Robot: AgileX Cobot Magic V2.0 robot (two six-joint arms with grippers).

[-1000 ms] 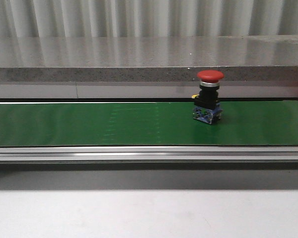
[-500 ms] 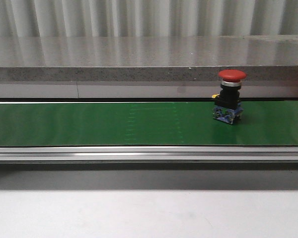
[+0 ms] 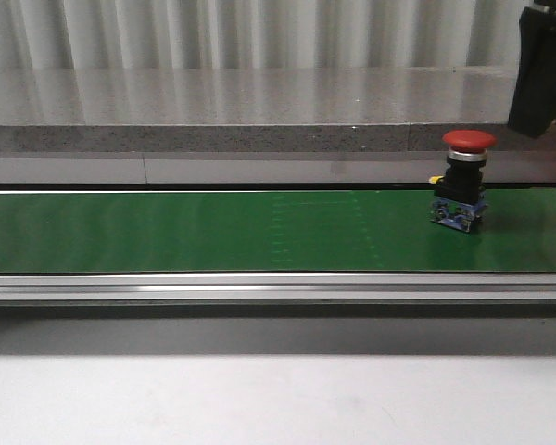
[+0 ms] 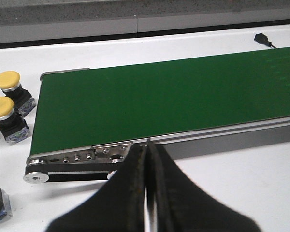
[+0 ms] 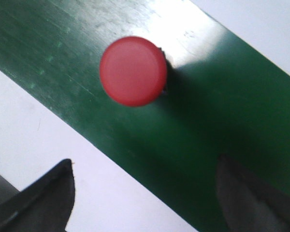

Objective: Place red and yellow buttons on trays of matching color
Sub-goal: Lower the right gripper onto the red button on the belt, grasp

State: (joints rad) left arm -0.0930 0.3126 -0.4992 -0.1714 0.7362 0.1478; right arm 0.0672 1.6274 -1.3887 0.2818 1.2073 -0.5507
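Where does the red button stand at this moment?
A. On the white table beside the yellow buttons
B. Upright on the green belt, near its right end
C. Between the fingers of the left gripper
B: the red button stands upright on the green belt, toward its right end, untouched.

left hand: black, tapered fingers, worn edges | right hand: dark grey, rounded fingertips; black housing

no readable text, labels, numbers, signs

Corrugated metal wall behind – grey speckled ledge w/ glare.
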